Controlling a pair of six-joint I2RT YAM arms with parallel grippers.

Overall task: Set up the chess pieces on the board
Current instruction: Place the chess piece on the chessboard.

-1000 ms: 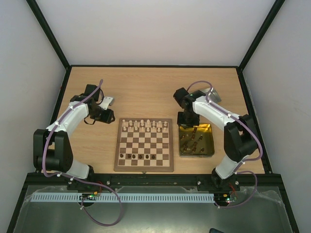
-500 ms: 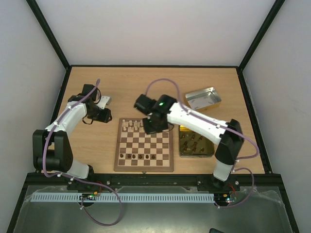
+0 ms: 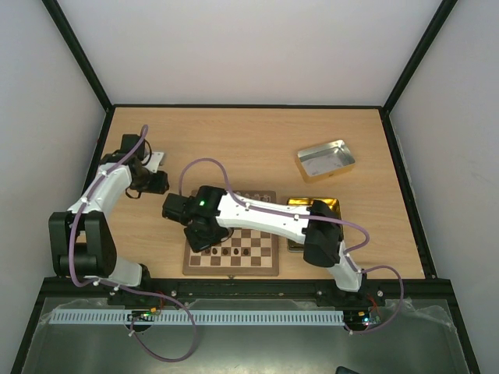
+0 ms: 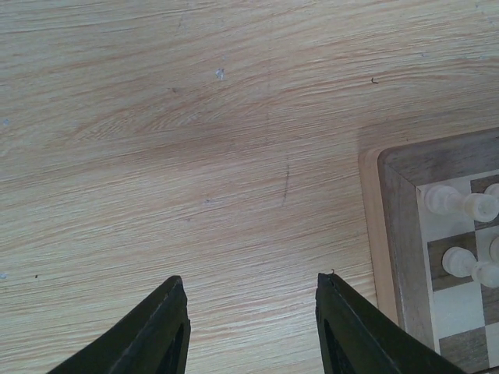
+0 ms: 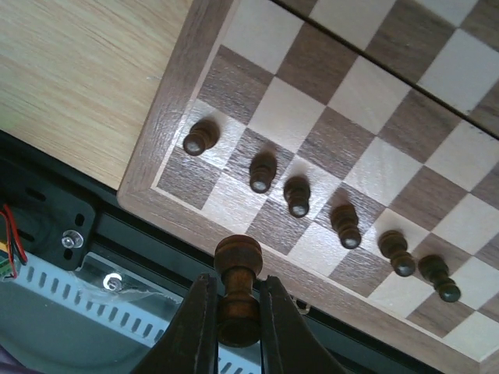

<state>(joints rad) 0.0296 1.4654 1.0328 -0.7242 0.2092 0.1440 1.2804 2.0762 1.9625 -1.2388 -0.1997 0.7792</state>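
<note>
Starting with the right arm: stretched low and leftward across the board from the near right, elbow over the gold tin. Down at the right gripper: pinched narrow on a dark brown chess piece, gripped around the stem, round head poking out past the fingertips. Seen against the black rail, just past the board's near border. Beside it on the board, a slanting line of six dark pieces, with open squares beyond them.

Across to the left arm: folded back toward the far left of the table. At the left gripper: parted moderately, holding nothing, hanging over bare wood just off the board's corner, near the pale pieces. Mostly open wood grain around those fingers. Over on the far right, a silver tin, well apart from both arms.
</note>
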